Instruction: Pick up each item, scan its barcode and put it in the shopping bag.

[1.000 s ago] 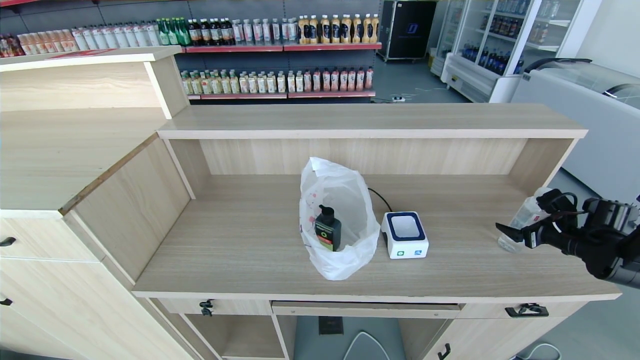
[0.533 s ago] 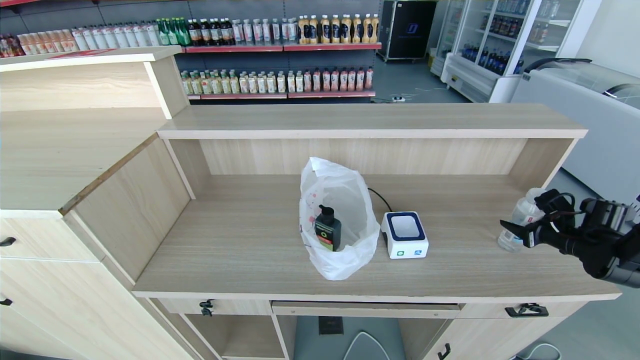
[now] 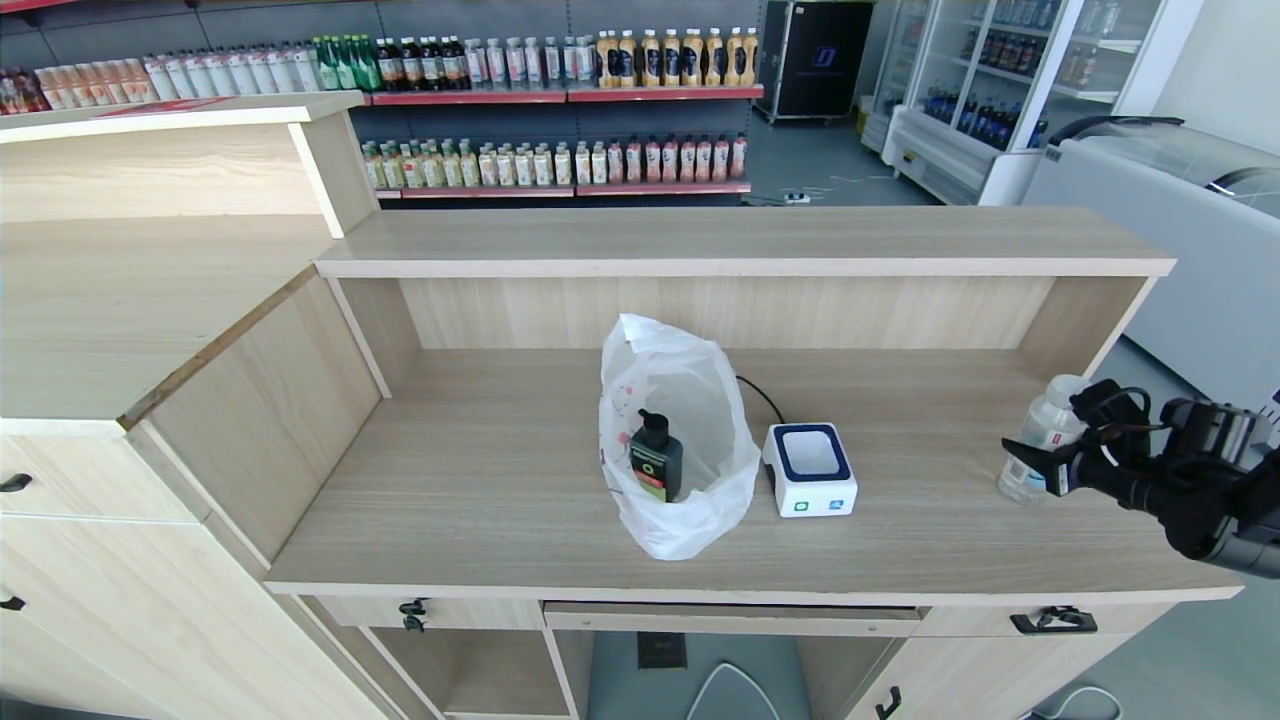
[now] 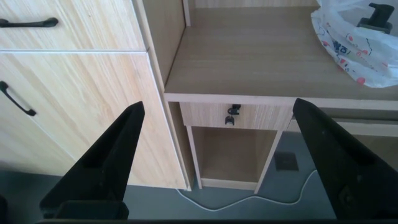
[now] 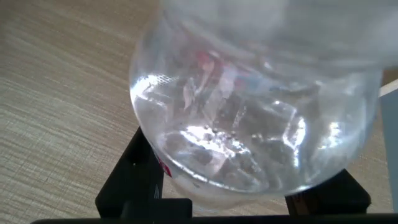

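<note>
Facing drink shelves (image 3: 560, 95), wooden counter (image 3: 480, 480) bears shopping bag (image 3: 690, 400).

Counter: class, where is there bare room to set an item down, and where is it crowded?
The widest bare stretch of counter lies between its left side wall and the shopping bag. A second runs from the scanner to the water bottle. Bag and scanner stand close together, so that gap is tight.

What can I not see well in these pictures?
Water bottle label: blurred, too close, right wrist view; too small, head view.
Its lower part: partly covered by the right gripper, head view.
Pump bottle: cut off by the edge, left wrist view.
Scanner cable's far end: hidden behind the shopping bag, head view.
</note>
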Motion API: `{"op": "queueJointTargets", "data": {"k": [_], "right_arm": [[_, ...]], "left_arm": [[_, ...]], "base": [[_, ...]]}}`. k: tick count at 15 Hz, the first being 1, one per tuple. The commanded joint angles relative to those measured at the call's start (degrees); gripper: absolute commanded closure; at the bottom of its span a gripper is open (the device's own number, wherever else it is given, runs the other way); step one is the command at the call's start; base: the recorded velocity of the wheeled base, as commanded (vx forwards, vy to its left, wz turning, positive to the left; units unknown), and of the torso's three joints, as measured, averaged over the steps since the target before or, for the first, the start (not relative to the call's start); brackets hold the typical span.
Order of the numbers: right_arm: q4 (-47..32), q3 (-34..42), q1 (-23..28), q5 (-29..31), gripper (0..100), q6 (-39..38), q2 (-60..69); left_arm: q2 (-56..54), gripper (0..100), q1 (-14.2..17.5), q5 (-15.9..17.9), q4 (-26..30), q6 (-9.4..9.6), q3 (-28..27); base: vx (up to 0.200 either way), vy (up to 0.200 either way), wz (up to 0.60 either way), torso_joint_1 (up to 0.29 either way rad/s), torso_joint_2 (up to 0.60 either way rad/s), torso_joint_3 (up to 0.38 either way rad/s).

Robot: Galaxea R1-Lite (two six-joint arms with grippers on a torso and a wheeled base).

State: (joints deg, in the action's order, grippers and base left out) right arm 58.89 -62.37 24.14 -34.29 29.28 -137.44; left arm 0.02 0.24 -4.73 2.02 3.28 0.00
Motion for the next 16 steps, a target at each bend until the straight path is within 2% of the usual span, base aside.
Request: {"op": "queueJointTargets", "data": {"k": [1, 4, 7, 10, 13, 16], "right_arm": [[-0.01, -0.04, 0.03, 0.10, 100, -0.01, 0.42], [-0.53, 0.49, -0.58, 0.01, 100, -3.53, 3.58], [-6.16, 5.50, -4.71, -0.16, 100, -15.48, 18.34], [-11.52, 8.31, -10.34, -1.13, 100, -27.96, 33.73], [-13.19, 9.11, -18.78, -2.89, 100, -38.69, 44.98], [-14.42, 11.65, -25.63, -3.06, 100, -40.44, 50.07]], "left_arm": [[-0.02, 0, 0.02, -0.02, 0.00, 0.06, 0.00], [-0.02, 0, 0.02, -0.02, 0.00, 0.06, 0.00], [-0.02, 0, 0.02, -0.02, 0.00, -0.03, 0.00], [-0.02, 0, 0.02, -0.02, 0.00, -0.03, 0.00], [-0.02, 0, 0.02, -0.02, 0.00, -0.03, 0.00], [-0.02, 0, 0.02, -0.02, 0.00, -0.03, 0.00]], "base": [[0.000, 0.000, 0.00, 0.000, 0.00, 0.000], [0.000, 0.000, 0.00, 0.000, 0.00, 0.000], [0.000, 0.000, 0.00, 0.000, 0.00, 0.000], [0.000, 0.000, 0.00, 0.000, 0.00, 0.000], [0.000, 0.000, 0.00, 0.000, 0.00, 0.000], [0.000, 0.000, 0.00, 0.000, 0.00, 0.000]]}}
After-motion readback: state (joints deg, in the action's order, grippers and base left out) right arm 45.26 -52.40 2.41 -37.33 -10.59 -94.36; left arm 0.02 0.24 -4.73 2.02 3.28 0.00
